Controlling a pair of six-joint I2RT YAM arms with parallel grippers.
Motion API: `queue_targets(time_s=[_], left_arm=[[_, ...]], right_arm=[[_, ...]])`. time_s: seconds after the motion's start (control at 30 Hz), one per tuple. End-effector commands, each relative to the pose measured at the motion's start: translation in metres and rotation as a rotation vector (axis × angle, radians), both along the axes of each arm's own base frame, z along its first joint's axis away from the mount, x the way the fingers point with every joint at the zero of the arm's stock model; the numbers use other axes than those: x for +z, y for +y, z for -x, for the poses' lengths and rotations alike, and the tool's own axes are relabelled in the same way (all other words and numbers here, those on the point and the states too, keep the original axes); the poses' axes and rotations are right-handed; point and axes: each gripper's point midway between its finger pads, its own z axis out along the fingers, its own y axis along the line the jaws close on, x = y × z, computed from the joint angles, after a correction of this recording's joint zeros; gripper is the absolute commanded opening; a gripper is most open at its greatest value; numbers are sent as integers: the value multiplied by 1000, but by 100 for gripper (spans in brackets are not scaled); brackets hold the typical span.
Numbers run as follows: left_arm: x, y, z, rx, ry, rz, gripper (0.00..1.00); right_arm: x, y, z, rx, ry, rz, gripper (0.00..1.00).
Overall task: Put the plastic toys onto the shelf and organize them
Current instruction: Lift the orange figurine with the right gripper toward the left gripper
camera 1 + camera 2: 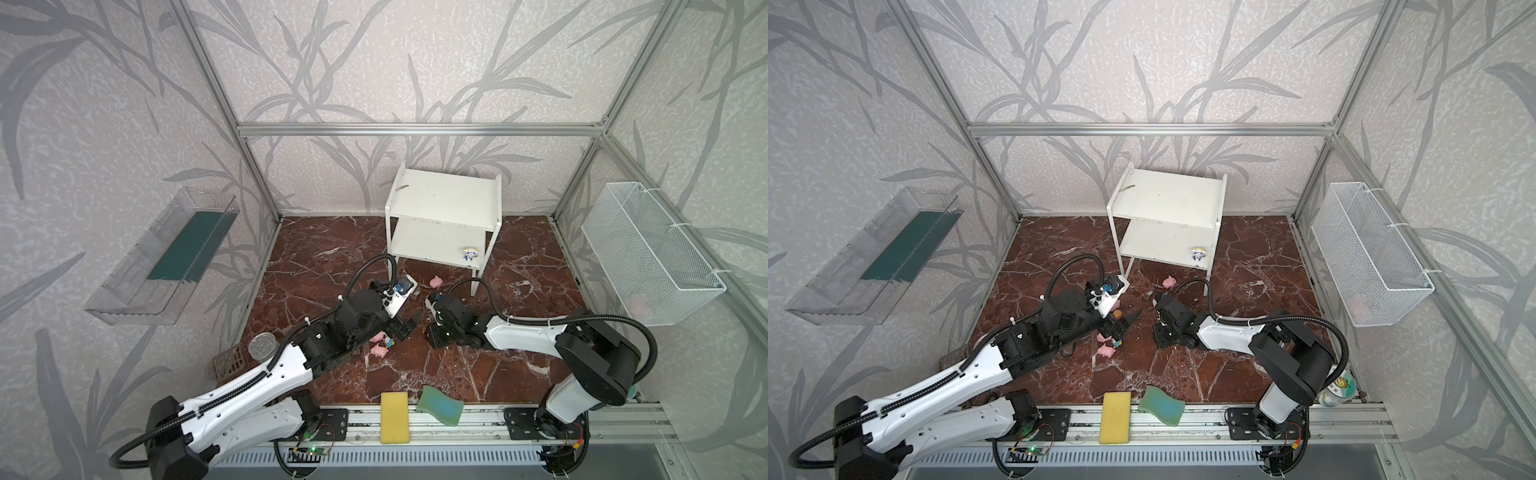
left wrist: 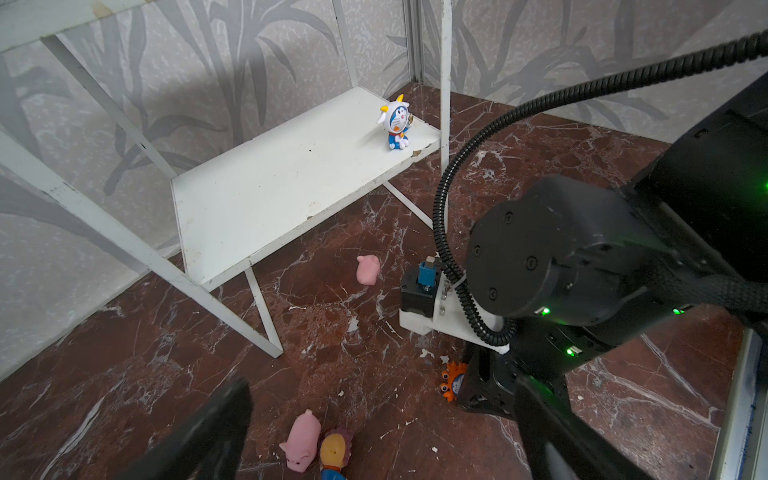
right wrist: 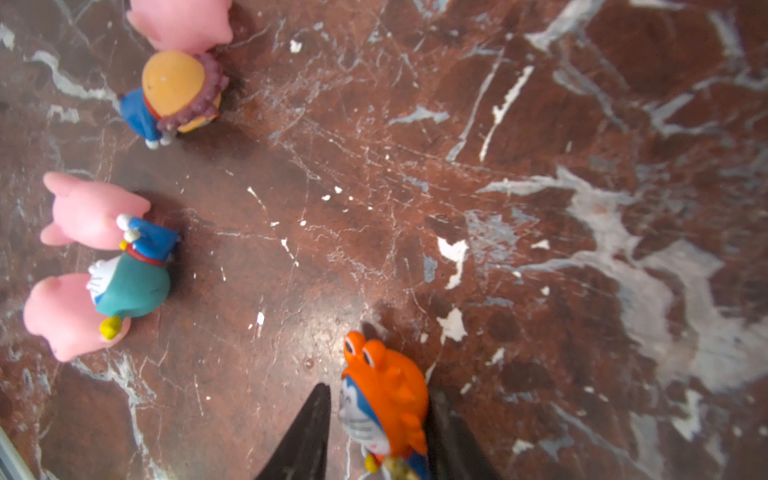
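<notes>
The white shelf (image 1: 442, 195) (image 2: 291, 187) stands at the back, with a white-and-blue figurine (image 1: 470, 252) (image 2: 397, 122) on its lower board. One pink pig (image 1: 435, 281) (image 2: 368, 269) lies near its front leg. My right gripper (image 3: 378, 390) (image 1: 430, 334) is low on the floor, its fingers on either side of an orange crab-hooded figurine (image 3: 386, 399) (image 2: 453, 380), with a thin gap at one finger. My left gripper (image 2: 382, 386) (image 1: 401, 330) hangs wide open and empty over a pink pig (image 2: 302, 442) and a lion-maned figurine (image 2: 334, 451). Two more pigs (image 3: 91, 212) and a teal-hooded figurine (image 3: 133, 282) lie beside them.
A yellow sponge (image 1: 394, 417) and a green sponge (image 1: 440, 405) lie at the front edge. A wire mesh basket (image 1: 652, 257) hangs on the right wall and a clear tray (image 1: 162, 257) on the left wall. A round tin (image 1: 262, 345) stands at the front left.
</notes>
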Motion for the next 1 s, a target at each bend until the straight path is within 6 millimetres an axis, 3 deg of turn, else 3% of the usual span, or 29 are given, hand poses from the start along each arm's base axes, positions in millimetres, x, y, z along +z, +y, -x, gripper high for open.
queue_targets(time_s=[0.0, 0.23, 0.63, 0.77, 0.97], left_arm=[[3, 2, 0, 8, -12, 10, 99], [0, -1, -1, 2, -5, 8, 99], [-2, -1, -1, 7, -1, 5, 99], [-4, 0, -2, 16, 9, 9, 99], [-15, -1, 6, 15, 71, 85, 99]], right_arm=[[-12, -13, 19, 34, 50, 60, 41], [-16, -26, 26, 43, 50, 108, 43], [-19, -26, 29, 82, 23, 138, 31], [-11, -19, 29, 115, -8, 90, 24], [17, -3, 27, 165, -98, -40, 20]])
